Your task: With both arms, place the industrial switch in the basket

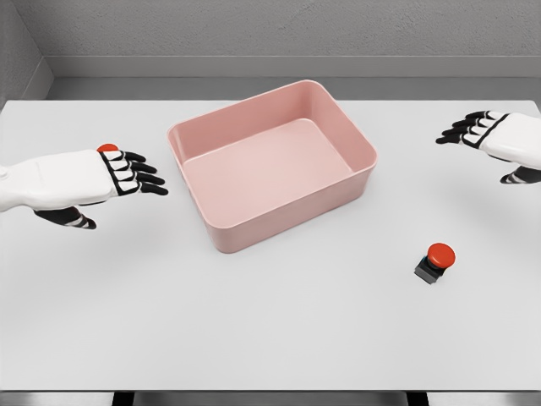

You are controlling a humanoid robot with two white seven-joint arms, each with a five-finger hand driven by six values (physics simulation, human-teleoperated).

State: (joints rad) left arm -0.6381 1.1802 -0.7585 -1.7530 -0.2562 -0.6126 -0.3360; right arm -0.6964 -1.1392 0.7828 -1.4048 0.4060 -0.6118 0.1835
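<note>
An industrial switch, a red push-button on a small black base, stands on the white table at the front right, clear of both hands. The pink basket sits at the table's middle with nothing inside. My left hand hovers left of the basket, fingers spread towards it and holding nothing. A second red cap peeks out just behind its knuckles; the rest is hidden. My right hand hangs open at the far right, behind the switch and well above it in the picture.
The basket is turned at an angle, its near corner pointing to the front left. The table's far edge is separated from a grey wall by a strip of grey floor; its front edge runs along the bottom of the picture.
</note>
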